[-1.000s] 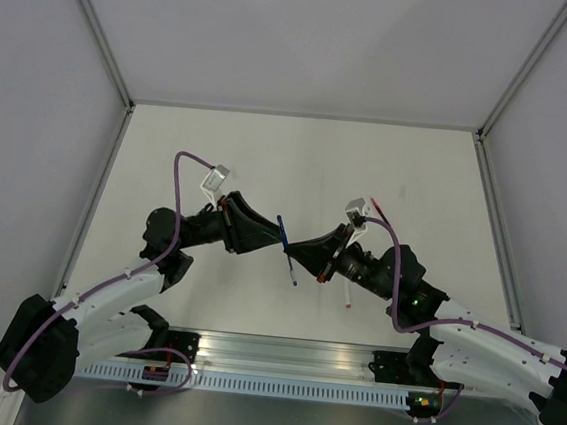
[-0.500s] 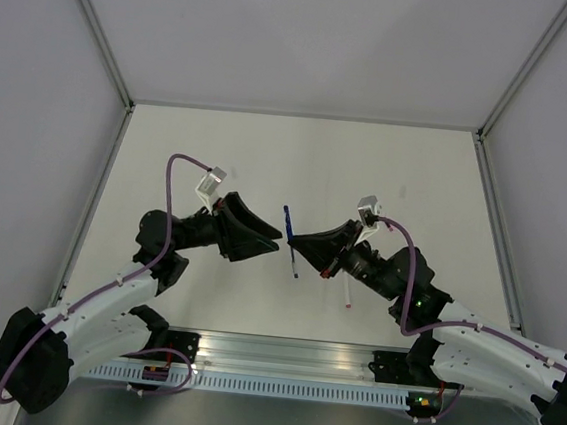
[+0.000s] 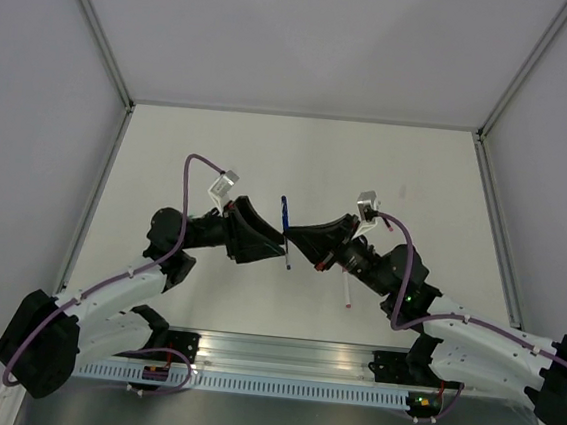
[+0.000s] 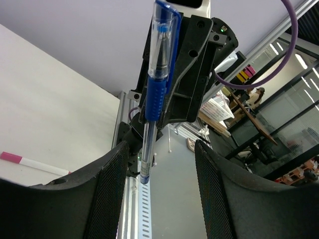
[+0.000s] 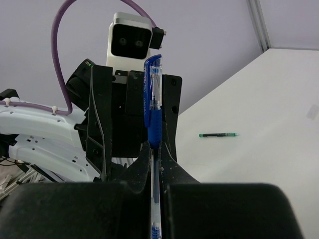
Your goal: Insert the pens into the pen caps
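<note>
Your right gripper (image 5: 155,155) is pinched shut on the blue pen (image 5: 153,99), holding it in the air above the table (image 3: 220,146), while your left gripper (image 4: 160,155) stands half open, its fingers (image 4: 112,189) flanking that pen.

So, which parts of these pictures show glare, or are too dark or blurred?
Top external: even light, glare on the aluminium rail. Left wrist: blue pen sharp, bright strip lights behind. Right wrist: right gripper's fingers dark and soft.
</note>
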